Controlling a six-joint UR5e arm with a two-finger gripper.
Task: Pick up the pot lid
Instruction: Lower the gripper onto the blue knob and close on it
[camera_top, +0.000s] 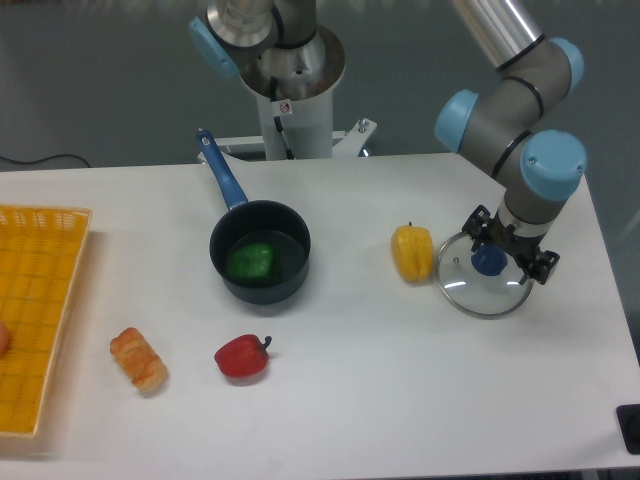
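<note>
Above blue knob (488, 261) of clear glass pot lid (468, 296), end effector (506, 252); grip unclear

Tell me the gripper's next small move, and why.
Probably lower the open gripper around the blue knob: its fingers appear to be above the knob with a gap left, and the glass pot lid lies flat on the table. Closing and lifting would follow.

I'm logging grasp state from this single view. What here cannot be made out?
Gripper: its own body hides the fingertips, so its grip on the lid is unclear.
Basket: cut off by the left edge; a reddish item in it shows only a sliver.
Black object: cut off at the bottom right corner.
</note>
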